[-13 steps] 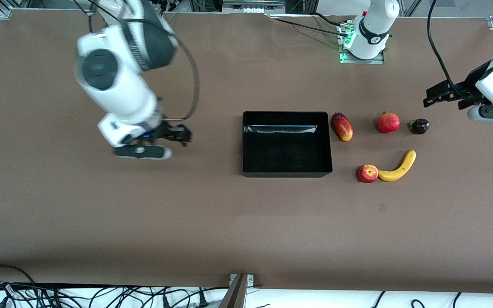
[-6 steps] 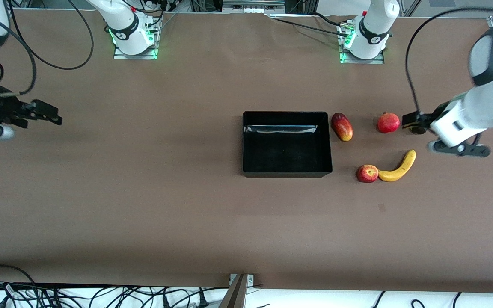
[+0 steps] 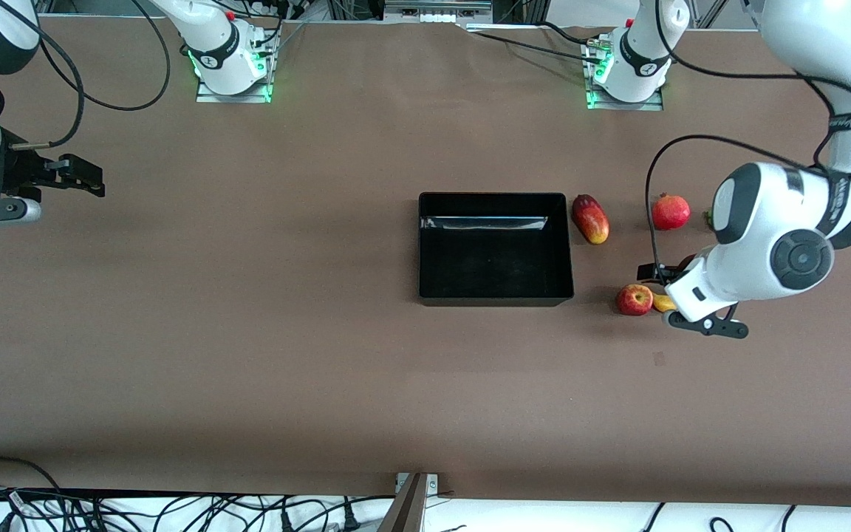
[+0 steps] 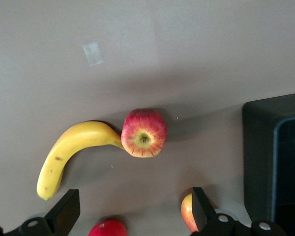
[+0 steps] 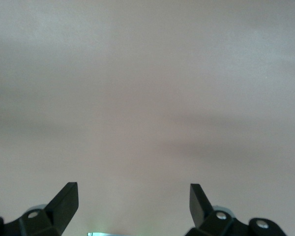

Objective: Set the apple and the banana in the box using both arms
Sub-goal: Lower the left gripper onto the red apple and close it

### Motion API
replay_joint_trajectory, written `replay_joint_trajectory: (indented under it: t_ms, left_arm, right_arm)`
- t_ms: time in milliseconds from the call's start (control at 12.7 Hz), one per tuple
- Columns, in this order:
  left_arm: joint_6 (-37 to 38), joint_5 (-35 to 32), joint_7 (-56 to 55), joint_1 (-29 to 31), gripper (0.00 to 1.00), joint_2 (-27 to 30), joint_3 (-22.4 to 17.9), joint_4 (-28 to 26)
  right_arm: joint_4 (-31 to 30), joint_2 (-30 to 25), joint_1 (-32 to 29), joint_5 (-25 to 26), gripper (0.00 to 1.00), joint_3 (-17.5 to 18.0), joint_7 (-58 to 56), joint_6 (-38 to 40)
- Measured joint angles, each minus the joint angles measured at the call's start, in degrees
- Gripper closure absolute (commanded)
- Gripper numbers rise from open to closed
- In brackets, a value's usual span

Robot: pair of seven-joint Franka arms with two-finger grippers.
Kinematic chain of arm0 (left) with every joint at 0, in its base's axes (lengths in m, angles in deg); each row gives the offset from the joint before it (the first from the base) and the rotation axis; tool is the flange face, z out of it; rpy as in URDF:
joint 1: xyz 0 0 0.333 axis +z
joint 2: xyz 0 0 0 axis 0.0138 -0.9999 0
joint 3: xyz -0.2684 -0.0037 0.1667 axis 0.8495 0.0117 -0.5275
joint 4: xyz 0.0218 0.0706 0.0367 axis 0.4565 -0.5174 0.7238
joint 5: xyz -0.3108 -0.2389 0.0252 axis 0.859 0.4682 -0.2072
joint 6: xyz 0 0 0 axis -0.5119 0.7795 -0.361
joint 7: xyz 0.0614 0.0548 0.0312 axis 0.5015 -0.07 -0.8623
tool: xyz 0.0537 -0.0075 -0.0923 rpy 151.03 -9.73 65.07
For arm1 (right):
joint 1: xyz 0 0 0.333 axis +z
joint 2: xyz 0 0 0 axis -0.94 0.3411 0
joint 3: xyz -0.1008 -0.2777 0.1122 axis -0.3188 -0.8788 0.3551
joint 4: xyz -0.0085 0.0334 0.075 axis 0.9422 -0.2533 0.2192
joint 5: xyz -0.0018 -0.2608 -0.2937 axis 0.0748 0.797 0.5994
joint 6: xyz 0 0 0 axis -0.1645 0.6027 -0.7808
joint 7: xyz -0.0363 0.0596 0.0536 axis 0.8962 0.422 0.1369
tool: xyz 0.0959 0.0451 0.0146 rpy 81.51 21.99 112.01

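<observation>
Left wrist view: left gripper (image 4: 132, 216) hangs over the fruit cluster at the left arm's end of the table, fingers spread wide, nothing between them. The apple (image 4: 143, 133) sits upright, dimple up, with the banana (image 4: 71, 155) touching it at one tip and curving away. Parts of the pomegranate (image 4: 108, 229) and the mango (image 4: 188, 212) show at the picture's edge by the fingers.

Front view: the left arm covers most of the banana (image 3: 663, 302); only its end beside the apple (image 3: 634, 299) shows. Both fruits lie on the table near the box (image 3: 496, 299), toward the left arm's end and level with the box wall nearest the camera. Mango (image 3: 590, 219) and pomegranate (image 3: 671, 212) lie farther from the camera.

Step in hand, as judged: approach for the first pick; no fruit grasped yet. Next move calls for centring the open fingers on one fruit and descending. Since the two touch, closing on one could nudge the other.

Right gripper (image 3: 82, 177) waits over bare table at the right arm's end, well apart from everything; right wrist view shows its fingers (image 5: 65, 199) wide open.

Box: black bin, open top, contains nothing.
</observation>
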Motion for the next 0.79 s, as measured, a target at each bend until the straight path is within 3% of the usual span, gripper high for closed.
replay_joint_trajectory:
  t_ms: [314,786]
  left_arm:
    - [-1.2,0.0,1.0,-0.6,0.00,-3.4,0.1,0.0]
    - [-9.7,-3.5,4.7,-0.1,0.00,-8.8,-0.3,-0.1]
  right_arm:
    - [0.0,0.0,0.0,0.2,0.00,0.0,0.0,0.9]
    - [0.0,0.0,0.0,0.2,0.00,0.0,0.0,3.0]
